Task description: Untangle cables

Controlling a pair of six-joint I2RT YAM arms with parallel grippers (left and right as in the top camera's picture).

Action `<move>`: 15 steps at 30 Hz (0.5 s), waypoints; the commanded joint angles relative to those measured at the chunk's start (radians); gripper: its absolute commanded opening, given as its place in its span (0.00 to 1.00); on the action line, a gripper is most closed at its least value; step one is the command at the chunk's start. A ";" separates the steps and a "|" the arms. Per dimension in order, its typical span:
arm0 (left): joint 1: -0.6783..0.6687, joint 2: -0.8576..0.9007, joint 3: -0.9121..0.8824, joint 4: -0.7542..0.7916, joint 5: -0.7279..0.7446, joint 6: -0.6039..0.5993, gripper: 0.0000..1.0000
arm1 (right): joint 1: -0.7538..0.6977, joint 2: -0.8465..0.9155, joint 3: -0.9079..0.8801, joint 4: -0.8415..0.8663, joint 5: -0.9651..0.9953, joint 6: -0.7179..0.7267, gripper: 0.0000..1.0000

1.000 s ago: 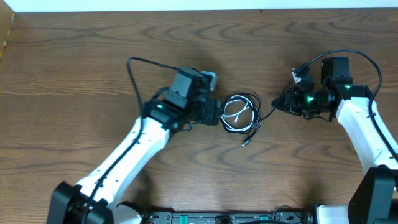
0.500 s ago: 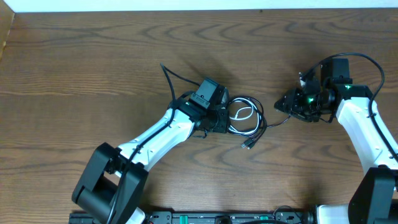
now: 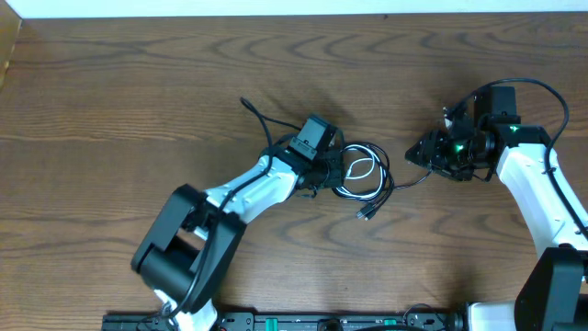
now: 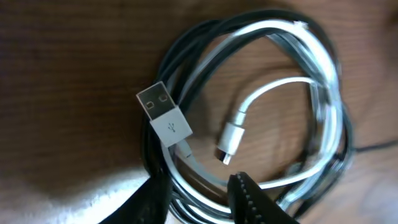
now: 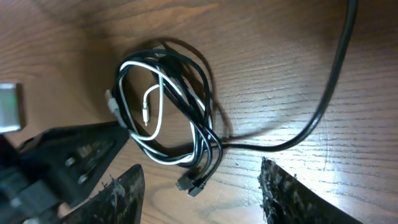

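The cables (image 3: pixel 363 171) lie as one small coil on the wood, black and white strands wound together. In the left wrist view the white cable (image 4: pixel 314 118) shows its USB plug (image 4: pixel 163 116) and a small plug (image 4: pixel 231 137) inside the loop. The black cable (image 4: pixel 186 56) rings it. My left gripper (image 3: pixel 329 173) (image 4: pixel 199 202) is closing on the coil's left side, with several strands between its fingers. My right gripper (image 3: pixel 415 153) (image 5: pixel 199 196) stands open to the right of the coil, holding nothing. Black plug ends (image 5: pixel 191 183) lie just ahead of it.
One black strand (image 5: pixel 323 106) leaves the coil and runs right, past the right gripper. The left gripper's body (image 5: pixel 68 155) sits against the coil's left side in the right wrist view. Bare wooden table (image 3: pixel 138 83) surrounds everything, with a white wall edge (image 3: pixel 276 7) at the back.
My left gripper has pushed onto the coil's left side and is closing on its strands. My right gripper has opened and let go, staying where it was.
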 commanded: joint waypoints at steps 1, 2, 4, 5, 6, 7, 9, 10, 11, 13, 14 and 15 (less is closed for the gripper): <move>-0.009 0.015 0.009 0.002 -0.051 -0.009 0.33 | 0.004 -0.016 0.022 -0.005 0.004 -0.005 0.57; -0.013 0.015 0.009 0.003 -0.058 -0.009 0.33 | 0.004 -0.016 0.021 -0.005 0.005 -0.005 0.57; -0.021 0.015 0.009 0.003 -0.082 -0.009 0.32 | 0.004 -0.016 0.021 -0.005 0.011 -0.005 0.58; -0.028 0.015 0.009 0.002 -0.098 -0.009 0.32 | 0.004 -0.016 0.021 -0.004 0.012 -0.005 0.59; -0.034 0.015 0.009 0.002 -0.110 -0.009 0.32 | 0.004 -0.016 0.021 -0.005 0.012 -0.005 0.59; -0.041 0.015 0.009 0.003 -0.122 -0.010 0.32 | 0.004 -0.016 0.021 -0.005 0.014 -0.005 0.59; -0.059 0.015 0.009 0.002 -0.149 -0.010 0.32 | 0.004 -0.016 0.021 -0.005 0.016 -0.005 0.59; -0.067 0.015 0.009 0.002 -0.160 -0.009 0.32 | 0.004 -0.016 0.021 -0.005 0.019 -0.005 0.59; -0.077 0.016 0.009 0.002 -0.178 -0.010 0.31 | 0.004 -0.016 0.021 -0.005 0.019 -0.005 0.59; -0.098 0.018 0.009 0.000 -0.220 -0.010 0.28 | 0.004 -0.016 0.021 -0.005 0.019 -0.005 0.60; -0.109 0.019 0.009 -0.002 -0.248 -0.010 0.27 | 0.004 -0.016 0.021 -0.005 0.019 -0.005 0.61; -0.119 0.021 0.009 -0.005 -0.268 -0.010 0.26 | 0.004 -0.016 0.021 -0.005 0.019 -0.005 0.60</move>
